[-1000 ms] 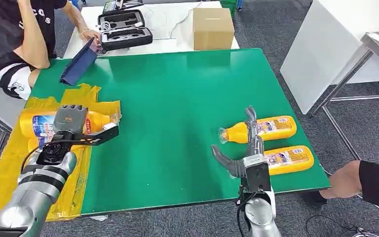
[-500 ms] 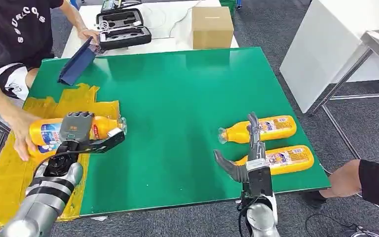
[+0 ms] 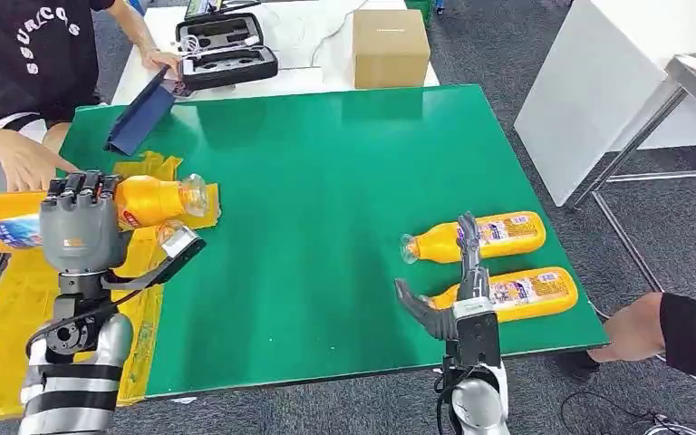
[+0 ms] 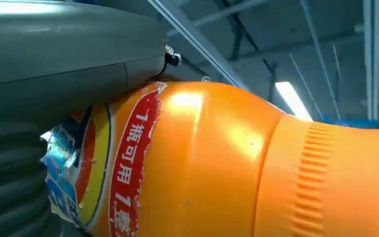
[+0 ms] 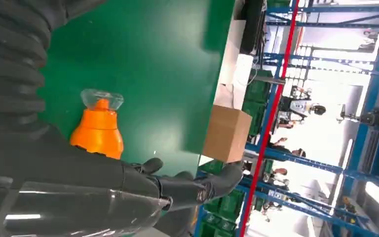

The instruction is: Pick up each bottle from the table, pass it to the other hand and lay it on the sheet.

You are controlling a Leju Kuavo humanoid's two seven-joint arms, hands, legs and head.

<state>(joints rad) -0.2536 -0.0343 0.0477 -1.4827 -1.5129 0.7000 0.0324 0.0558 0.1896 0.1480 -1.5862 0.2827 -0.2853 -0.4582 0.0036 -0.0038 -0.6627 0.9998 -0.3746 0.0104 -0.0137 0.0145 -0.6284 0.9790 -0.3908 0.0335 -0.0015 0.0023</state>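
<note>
My left hand [image 3: 77,234] is raised over the yellow sheet [image 3: 4,304] at the table's left. Its fingers curl over an orange bottle [image 3: 149,199] that lies level in the air, cap toward the table's middle, while a black bracket sticks out below. The left wrist view has that bottle [image 4: 202,163] pressed against the palm. Two more orange bottles lie at the right, the far one [image 3: 494,235] and the near one [image 3: 526,292]. My right hand [image 3: 458,290] stands open over their left ends, fingers up and apart. One bottle's neck [image 5: 98,133] sits past that hand's fingers [image 5: 187,185].
A person sits at the far left, with one hand [image 3: 27,161] just beyond the held bottle. Another person's leg is at the table's front right corner. A blue folder [image 3: 140,113], a black case [image 3: 227,50] and a cardboard box [image 3: 390,47] lie at the back.
My left hand has risen with the bottle, lifting it off the sheet. The person's hand that touched the bottle's base has drawn back. My right hand has hardly moved.
</note>
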